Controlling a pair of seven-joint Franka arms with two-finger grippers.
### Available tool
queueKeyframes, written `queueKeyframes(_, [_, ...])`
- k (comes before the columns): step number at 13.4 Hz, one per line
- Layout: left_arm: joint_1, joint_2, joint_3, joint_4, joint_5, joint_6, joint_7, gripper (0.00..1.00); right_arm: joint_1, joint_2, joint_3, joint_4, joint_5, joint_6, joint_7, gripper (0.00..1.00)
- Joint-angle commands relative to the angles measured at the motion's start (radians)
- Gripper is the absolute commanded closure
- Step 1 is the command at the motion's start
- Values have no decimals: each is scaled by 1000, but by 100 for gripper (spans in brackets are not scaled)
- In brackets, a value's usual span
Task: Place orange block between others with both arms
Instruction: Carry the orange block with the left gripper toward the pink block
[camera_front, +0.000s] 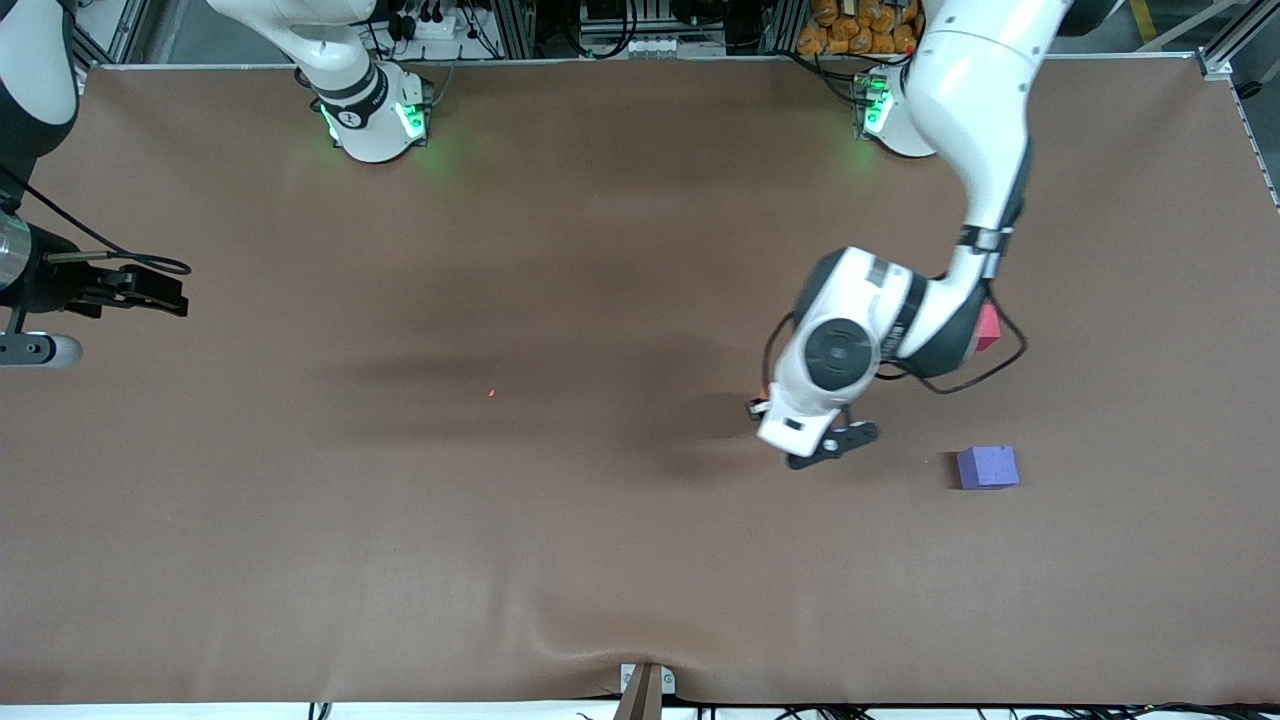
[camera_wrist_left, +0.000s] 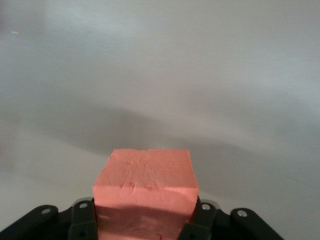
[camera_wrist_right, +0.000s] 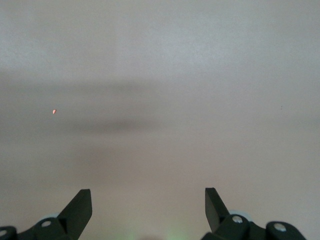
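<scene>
The orange block fills the space between the left gripper's fingers, which are shut on its two sides. In the front view the left gripper hangs low over the table, a little toward the right arm's end from the purple-blue cube, and the left arm's hand hides the orange block. The pinkish-red cube lies farther from the front camera than the purple-blue one, mostly covered by the left arm's wrist. The right gripper waits open over the right arm's end of the table, holding nothing.
A tiny orange speck lies on the brown table cover. The cover is rumpled near the front edge by a clamp. Cables loop off the left arm's wrist.
</scene>
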Motion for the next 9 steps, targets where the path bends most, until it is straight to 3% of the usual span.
queueKeyframes(1, [92,-148,-12,-186,19,2,137,100,9,1,0,12,-18,-12,-3,0])
queueKeyframes(6, [260,-264,-15,-374,20,34,375,100,9,1,0,12,-17,-12,-5,0])
queueKeyframes(9, [339,-268,-16,-401,19,83,461,100,9,1,0,12,-15,-11,-5,0])
